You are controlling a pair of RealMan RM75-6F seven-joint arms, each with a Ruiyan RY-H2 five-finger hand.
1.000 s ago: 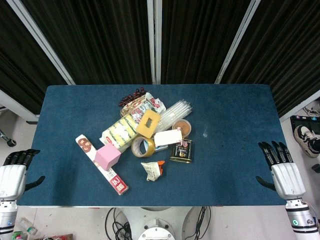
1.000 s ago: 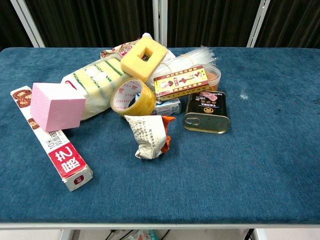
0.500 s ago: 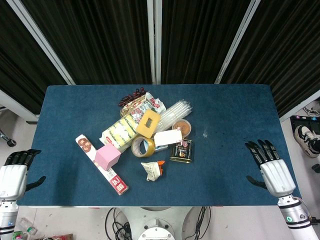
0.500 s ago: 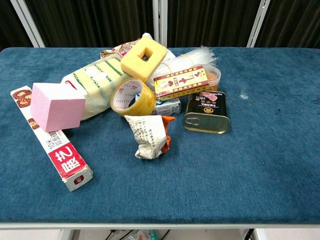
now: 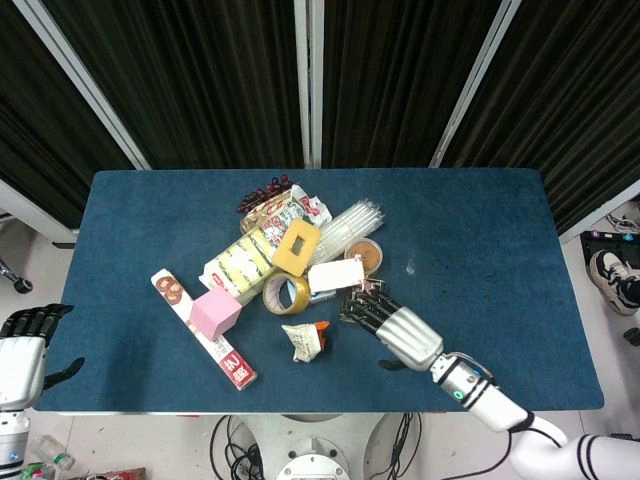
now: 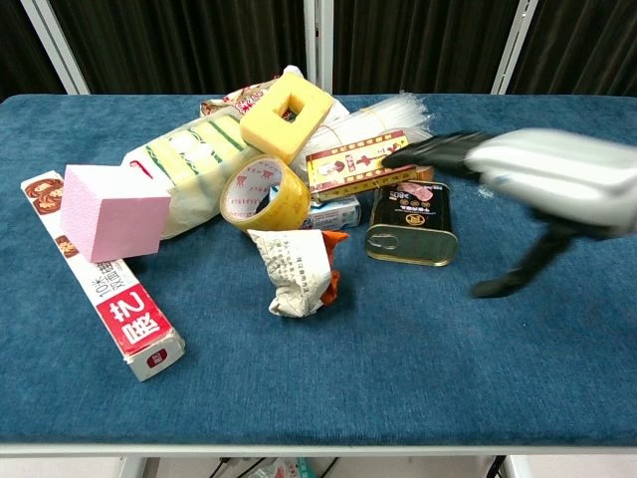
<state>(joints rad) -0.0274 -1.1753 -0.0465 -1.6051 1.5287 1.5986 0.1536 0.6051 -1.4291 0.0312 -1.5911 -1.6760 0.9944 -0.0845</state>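
Our right hand (image 5: 398, 330) hovers unclenched, fingers spread and holding nothing, over the dark tin can (image 6: 412, 223) lying flat on the bench (image 5: 480, 250) beside the tape roll (image 5: 286, 293); we judge a straight-down grasp across its short sides best, clear of the red-and-cream box (image 6: 360, 164).

Right hand (image 5: 405, 336) above the tin (image 6: 412, 223), tape roll (image 6: 264, 193) to its left.
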